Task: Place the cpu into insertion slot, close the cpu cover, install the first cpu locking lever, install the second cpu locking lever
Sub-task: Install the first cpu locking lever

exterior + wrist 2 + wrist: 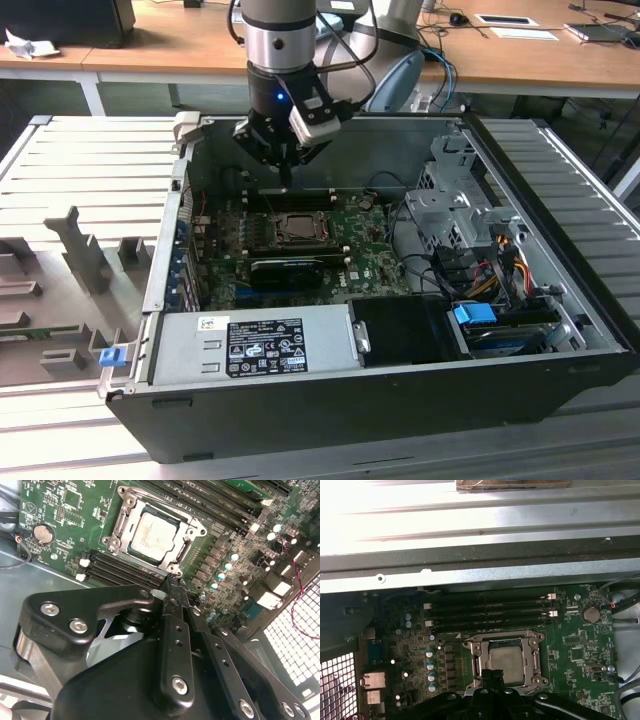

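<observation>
Far on the exterior view's left, grey fixture blocks point(85, 255) on slatted table point(90, 150), blue clip point(110, 355) near case corner. Next, open PC case point(330, 410) with labelled power supply point(250, 345) along near wall. Behind it, green board point(370, 265) lying flat, slot point(297, 229) about mid-board, black card point(285, 268) just in front of slot. Gripper point(287, 183) hanging straight above slot's far edge, tips apart from board, claw pressed together, nothing pinched. In second wrist view, cpu point(155, 534) seated square in slot, pale face up; cover point(121, 524) lying down flat around it, window framing chip. Claw tip point(172, 582) near slot corner, over memory slots point(120, 572); coin cell point(44, 533) well apart toward board edge. In first wrist view, same cpu point(506, 661) inside cover point(476, 660), closed tips point(493, 676) just beside cover edge. Locking levers: cannot tell state. Further to the exterior view's right, metal drive cage point(450, 200), then cable bundle point(490, 265) and blue connector point(475, 313) near case's right wall.
</observation>
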`<action>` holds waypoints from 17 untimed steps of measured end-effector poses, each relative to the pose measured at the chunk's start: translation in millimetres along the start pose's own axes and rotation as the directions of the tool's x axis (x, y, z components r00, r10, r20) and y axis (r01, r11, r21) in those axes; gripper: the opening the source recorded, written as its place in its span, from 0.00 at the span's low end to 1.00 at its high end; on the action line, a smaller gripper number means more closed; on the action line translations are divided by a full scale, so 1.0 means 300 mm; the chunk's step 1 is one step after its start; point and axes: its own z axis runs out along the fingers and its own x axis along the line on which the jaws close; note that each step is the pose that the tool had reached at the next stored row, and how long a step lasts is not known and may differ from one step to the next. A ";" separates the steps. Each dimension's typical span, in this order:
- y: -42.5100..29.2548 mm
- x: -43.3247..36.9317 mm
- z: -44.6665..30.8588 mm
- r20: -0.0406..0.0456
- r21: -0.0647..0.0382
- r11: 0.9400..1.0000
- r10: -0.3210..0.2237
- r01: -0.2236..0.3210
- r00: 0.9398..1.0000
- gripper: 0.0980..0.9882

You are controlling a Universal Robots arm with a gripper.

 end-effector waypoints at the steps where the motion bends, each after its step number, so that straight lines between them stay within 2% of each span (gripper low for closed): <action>1: 0.000 0.000 0.000 0.000 0.000 1.000 0.000 0.000 1.000 0.01; 7: -0.001 0.015 0.003 -0.001 -0.003 1.000 -0.017 0.017 1.000 0.01; 10: -0.002 0.015 0.007 -0.004 -0.006 0.997 -0.079 0.079 0.997 0.01; 12: -0.002 0.016 0.019 -0.007 -0.008 0.991 -0.134 0.134 0.991 0.01; 14: -0.005 0.033 0.031 -0.009 -0.010 0.989 -0.147 0.147 0.989 0.01; 17: -0.006 0.048 0.034 -0.010 -0.010 0.989 -0.148 0.148 0.989 0.01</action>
